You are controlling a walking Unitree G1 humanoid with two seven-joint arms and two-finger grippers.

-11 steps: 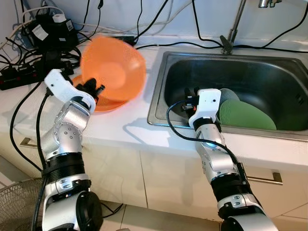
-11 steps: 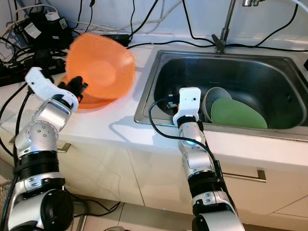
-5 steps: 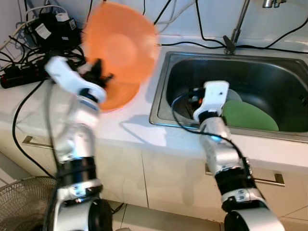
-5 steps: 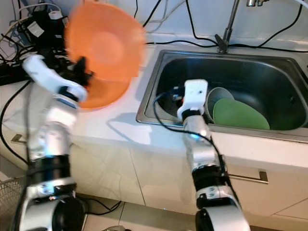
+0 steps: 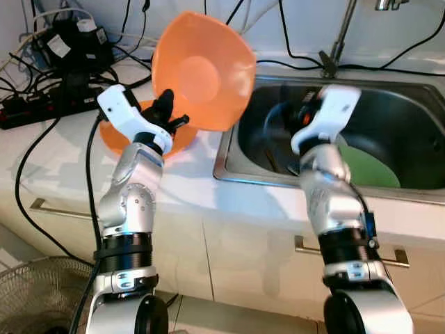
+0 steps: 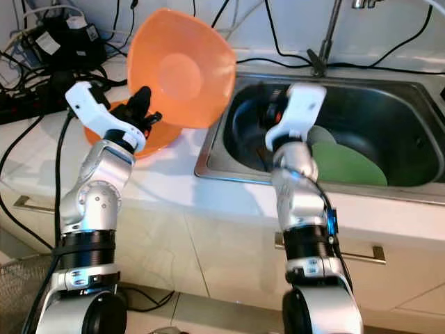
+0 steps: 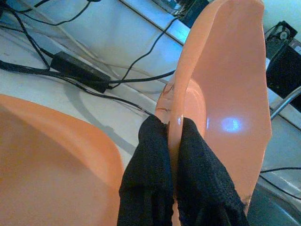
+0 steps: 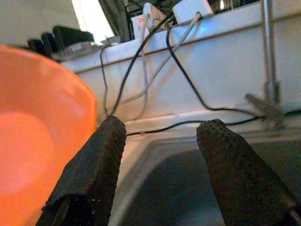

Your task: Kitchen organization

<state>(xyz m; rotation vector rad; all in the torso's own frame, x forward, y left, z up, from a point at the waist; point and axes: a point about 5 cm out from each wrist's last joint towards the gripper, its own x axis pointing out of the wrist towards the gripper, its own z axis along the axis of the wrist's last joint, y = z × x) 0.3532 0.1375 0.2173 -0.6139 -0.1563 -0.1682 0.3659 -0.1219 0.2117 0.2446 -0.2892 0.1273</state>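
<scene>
White kitchen countertop (image 5: 174, 188) strewn with black cables runs beside a brushed stainless-steel sink (image 5: 410, 111), where a flat green plate (image 6: 344, 163) lies in the basin. At the counter's edge, the left gripper (image 7: 175, 129) pinches the thin rim of a glossy orange plastic bowl (image 5: 201, 73), holding it tilted on edge above a second orange plastic bowl (image 5: 115, 136) resting on the counter. From the wrist, the textured black fingers (image 7: 143, 174) are seen pressed on either side of the rim, while the right gripper (image 8: 160, 141) hovers over the sink with fingers spread wide.
</scene>
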